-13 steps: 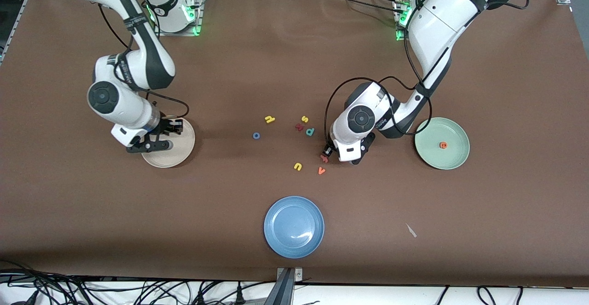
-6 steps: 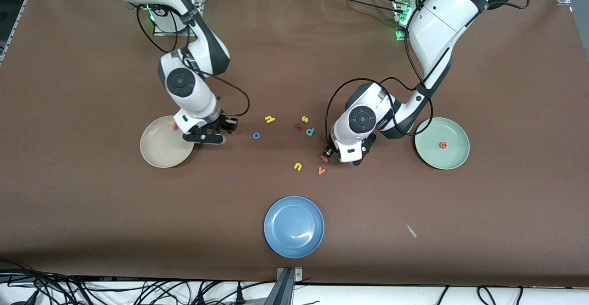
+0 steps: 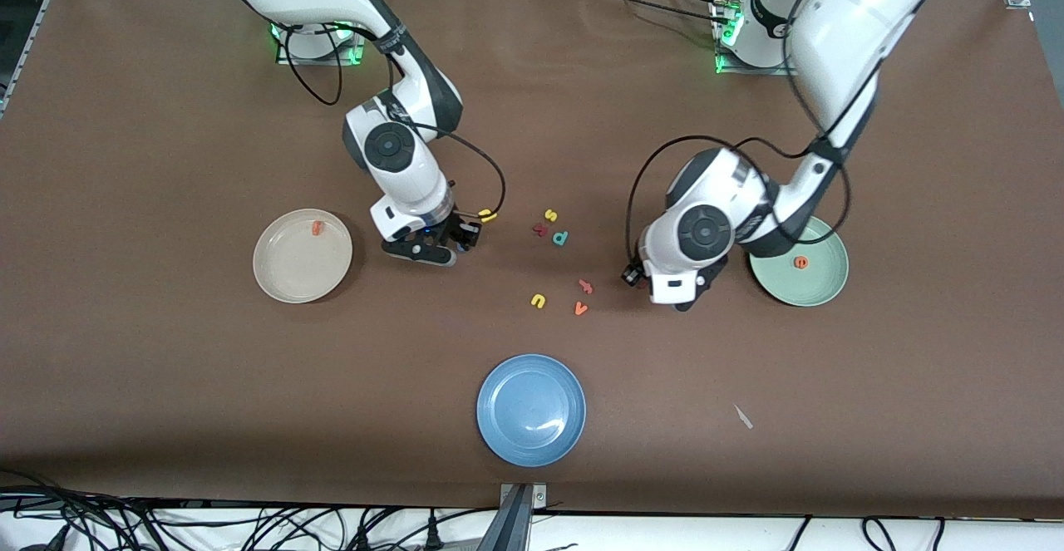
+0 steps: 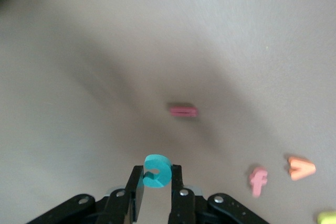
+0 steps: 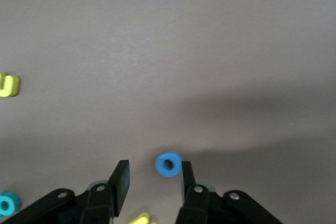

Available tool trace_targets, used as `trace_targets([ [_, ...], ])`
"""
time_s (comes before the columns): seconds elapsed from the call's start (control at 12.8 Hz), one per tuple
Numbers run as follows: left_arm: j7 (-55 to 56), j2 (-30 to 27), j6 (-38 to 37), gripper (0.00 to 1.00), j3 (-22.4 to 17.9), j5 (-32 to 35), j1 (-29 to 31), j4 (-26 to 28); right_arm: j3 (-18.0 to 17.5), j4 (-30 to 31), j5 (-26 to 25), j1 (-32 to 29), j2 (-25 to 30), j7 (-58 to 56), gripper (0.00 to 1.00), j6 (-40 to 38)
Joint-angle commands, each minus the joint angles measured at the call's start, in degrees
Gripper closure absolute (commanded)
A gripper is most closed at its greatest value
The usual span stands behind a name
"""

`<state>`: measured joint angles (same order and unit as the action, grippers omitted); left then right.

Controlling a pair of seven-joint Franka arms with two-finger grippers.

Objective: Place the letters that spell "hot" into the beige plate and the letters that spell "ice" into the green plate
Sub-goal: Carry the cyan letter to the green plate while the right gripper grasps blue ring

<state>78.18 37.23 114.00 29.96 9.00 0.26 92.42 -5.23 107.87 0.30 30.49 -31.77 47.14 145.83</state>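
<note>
In the left wrist view my left gripper (image 4: 156, 176) is shut on the teal c (image 4: 156, 170), held above the table between the loose letters and the green plate (image 3: 819, 283). An orange e (image 3: 800, 263) lies in that plate. A dark red i (image 4: 183, 112) lies on the table below. My right gripper (image 5: 153, 171) is open and low over the blue o (image 5: 168, 164), which sits close to one finger. The yellow h (image 3: 488, 216) lies just beside that gripper (image 3: 457, 239). The beige plate (image 3: 291, 275) holds the orange t (image 3: 316, 228).
Loose letters lie mid-table: yellow s (image 3: 549, 215), teal d (image 3: 560, 238), a dark red letter (image 3: 540, 230), a pink-red letter (image 3: 586, 287), yellow u (image 3: 538, 301), orange v (image 3: 580, 308). A blue plate (image 3: 499, 430) sits nearest the front camera.
My right arm swung from the beige plate, leaving the orange t there, to the blue o. My left gripper shut on the teal c and carried it toward the green plate.
</note>
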Motion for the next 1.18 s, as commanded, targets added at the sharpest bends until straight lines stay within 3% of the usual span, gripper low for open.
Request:
trace_targets([
  [0.0,-9.76,-5.14,-8.23,1.00,5.88,1.02,9.98,1.62,0.39,-2.05,-0.57,0.89,-2.07,1.37,0.53,0.24],
  [0.24,-23.81,-6.55,-15.81,1.00,8.71,1.28,19.75,1.97,0.39,-0.92,-1.18,1.59,-3.04,1.46,0.53,2.70],
  [0.63,-41.07,-6.38,-15.30,1.00,8.44,5.56,29.51,5.74,0.39,1.98,-3.03,1.06,-2.25,1.28,0.53,2.88],
  [1.1,-45.92,-5.23,5.95,0.93,8.18,7.95,36.12,19.45,0.39,3.57,-3.12,1.06,-2.60,1.28,0.53,6.30],
])
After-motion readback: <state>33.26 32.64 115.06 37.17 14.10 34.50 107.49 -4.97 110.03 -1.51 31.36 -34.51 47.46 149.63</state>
